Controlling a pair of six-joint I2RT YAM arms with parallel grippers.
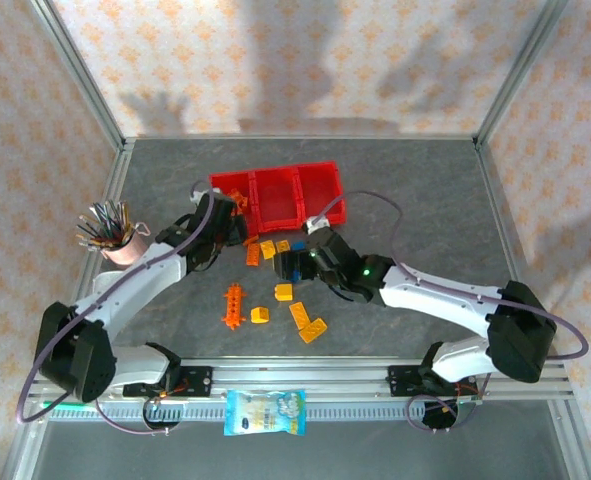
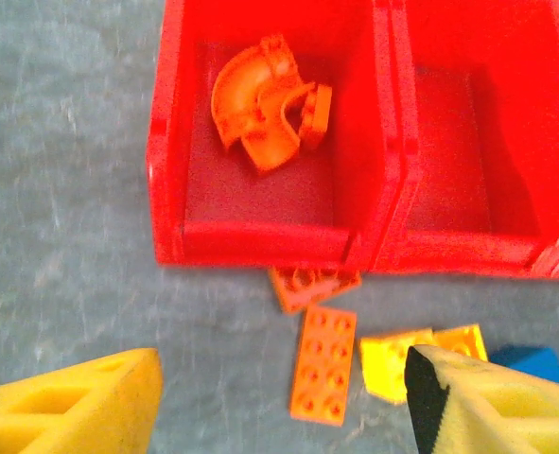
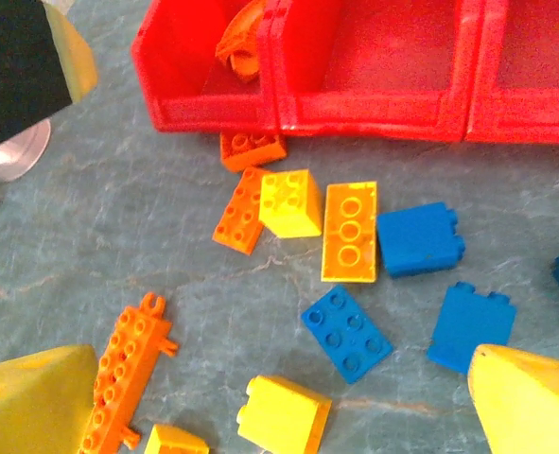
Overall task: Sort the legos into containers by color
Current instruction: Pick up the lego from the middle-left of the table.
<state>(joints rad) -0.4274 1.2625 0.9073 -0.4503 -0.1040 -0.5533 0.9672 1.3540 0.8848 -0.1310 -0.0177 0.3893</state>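
Three joined red containers [image 1: 293,172] stand at the table's middle back. The left bin [image 2: 260,244] holds a few orange pieces [image 2: 265,104]. My left gripper [image 2: 279,409] hovers open and empty just in front of that bin, above an orange flat brick [image 2: 323,364] on the table. In the top view it [image 1: 235,215] sits at the bins' left front corner. My right gripper [image 3: 284,411] is open and empty over loose legos: a blue flat brick [image 3: 347,333], a yellow brick [image 3: 284,413] and the long spiky orange piece [image 3: 128,369]. It [image 1: 293,264] hangs in front of the bins.
More yellow, orange and blue bricks [image 3: 350,232] lie scattered before the containers [image 3: 355,121]. A pink cup of pens [image 1: 118,240] stands at the left. A blue-and-white snack packet [image 1: 264,412] lies on the near rail. Metal frame posts border the table.
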